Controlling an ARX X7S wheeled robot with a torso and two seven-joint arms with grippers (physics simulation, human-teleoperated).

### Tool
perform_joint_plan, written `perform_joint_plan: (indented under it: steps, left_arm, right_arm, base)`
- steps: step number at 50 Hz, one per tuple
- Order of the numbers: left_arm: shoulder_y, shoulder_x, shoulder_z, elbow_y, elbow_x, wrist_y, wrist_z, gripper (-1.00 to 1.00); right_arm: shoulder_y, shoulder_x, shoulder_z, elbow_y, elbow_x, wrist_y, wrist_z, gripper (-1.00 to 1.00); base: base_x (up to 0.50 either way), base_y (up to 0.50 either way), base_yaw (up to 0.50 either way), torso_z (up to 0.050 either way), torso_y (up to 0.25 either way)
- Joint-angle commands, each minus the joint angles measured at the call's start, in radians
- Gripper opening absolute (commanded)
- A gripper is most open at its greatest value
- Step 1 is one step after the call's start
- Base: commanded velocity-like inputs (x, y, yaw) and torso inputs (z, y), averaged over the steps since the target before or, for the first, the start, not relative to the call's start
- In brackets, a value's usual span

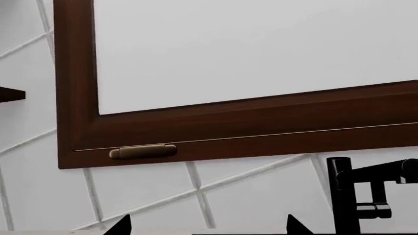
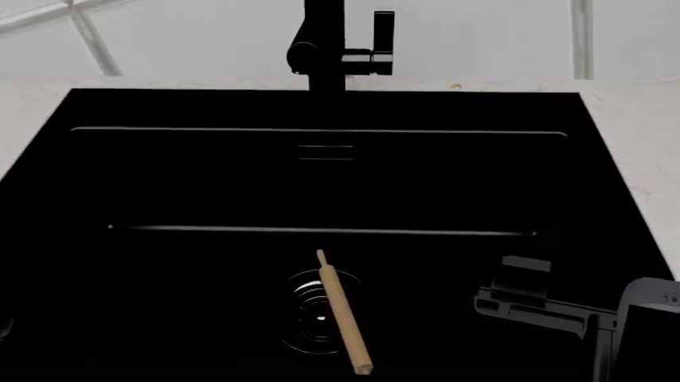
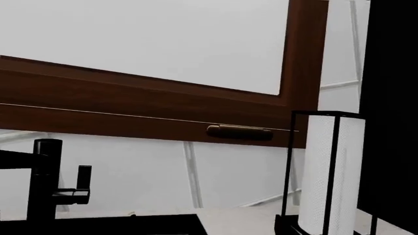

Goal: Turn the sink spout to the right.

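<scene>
The matte black sink spout point(image 2: 324, 48) stands upright behind the sink point(image 2: 159, 175). Its small lever handle point(image 2: 383, 36) is on its right side, and its arm points out over the basin. The left wrist view shows the spout point(image 1: 343, 196) at some distance, against the tiled wall. My left gripper point(image 1: 209, 230) is open, with only its two dark fingertips point(image 1: 121, 226) showing and nothing between them. The right wrist view has the spout point(image 3: 46, 186) far off, and one dark fingertip appears there. My right gripper point(image 2: 523, 278) hovers over the basin's near right part, its jaws unclear.
A wooden rolling pin point(image 2: 342, 314) lies in the basin across the round drain point(image 2: 308, 318). Pale counter point(image 2: 638, 143) borders the sink. A brown window frame point(image 1: 228, 132) is above the tiled wall. A paper towel roll in a black holder point(image 3: 326, 171) stands on the counter.
</scene>
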Motion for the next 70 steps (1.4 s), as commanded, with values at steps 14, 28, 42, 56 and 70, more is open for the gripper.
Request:
perform_joint_plan:
  steps: [14, 28, 42, 56, 70]
  left_arm:
    - [0.008, -0.001, 0.023, -0.021, 0.004, 0.026, -0.008, 1.0]
    - [0.013, -0.006, 0.029, -0.028, 0.003, 0.034, -0.012, 1.0]
    - [0.013, -0.011, 0.035, -0.031, -0.002, 0.035, -0.013, 1.0]
    - [0.021, -0.013, 0.041, -0.044, 0.001, 0.052, -0.018, 1.0]
    - [0.03, -0.014, 0.05, -0.064, 0.004, 0.071, -0.02, 1.0]
  right_arm:
    - [-0.014, 0.003, -0.022, 0.019, 0.0, -0.033, -0.001, 1.0]
    - [0.023, -0.004, -0.044, 0.017, 0.002, 0.002, 0.019, 1.0]
    - [0.182, -0.051, -0.18, -0.006, 0.027, 0.132, 0.034, 1.0]
    - [0.277, -0.103, -0.289, -0.098, 0.072, 0.244, 0.055, 1.0]
    - [0.312, -0.163, -0.335, -0.08, 0.112, 0.249, 0.06, 1.0]
  base:
    - [0.22, 0.0, 0.0, 0.0, 0.0]
    - [0.03, 0.0, 0.0, 0.0, 0.0]
    - [0.0, 0.0, 0.0, 0.0, 0.0]
    - [0.0, 0.0, 0.0, 0.0, 0.0]
    - [0.0, 0.0, 0.0, 0.0, 0.0]
